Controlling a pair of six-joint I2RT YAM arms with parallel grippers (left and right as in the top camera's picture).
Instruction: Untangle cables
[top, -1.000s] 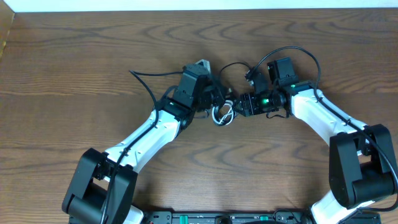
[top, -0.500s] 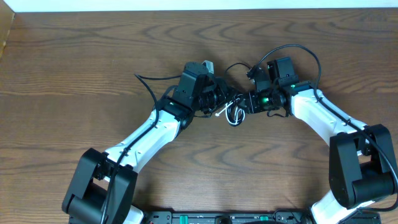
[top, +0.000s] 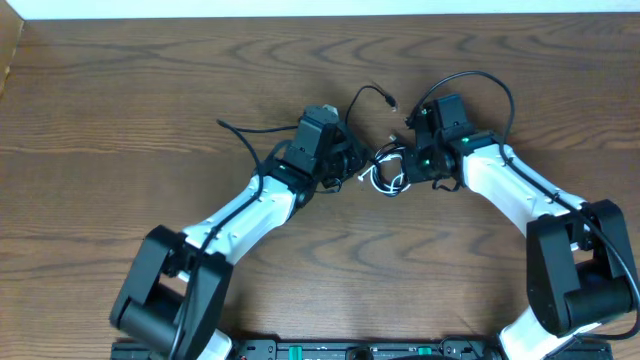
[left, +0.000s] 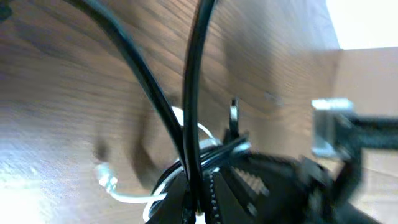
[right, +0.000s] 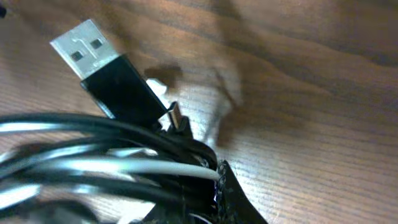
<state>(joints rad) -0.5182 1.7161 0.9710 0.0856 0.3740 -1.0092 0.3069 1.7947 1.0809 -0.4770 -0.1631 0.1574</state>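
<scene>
**Overhead view.** The cables (top: 383, 178) are held knotted above the bench (top: 120, 90) near its centre. They sit between the left tool (top: 354, 165) and the right tool (top: 403, 166), which face each other closely. One free black plug (top: 390, 102) arcs clear behind the knot. Both arms reach inward with elbows out. Judgement: draw the tools apart slowly, low over the bench, and check that the loops open rather than cinch.

**Left wrist view.** Blurred. The left tool (left: 199, 200) appears closed on the black cable (left: 194, 93), whose strands rise from it. The white cable (left: 127, 196) loops just beside it, its small plug end hanging above the bench. Judgement: gripping black alone is sound, since white must slide free.

**Right wrist view.** The right tool (right: 216, 186) is clamped on a bundle of black and white strands. A black USB plug (right: 102, 62) projects above the bundle. Judgement: holding both colours risks tightening the knot, so a regrip on the white cable (right: 155, 167) alone is advisable.
</scene>
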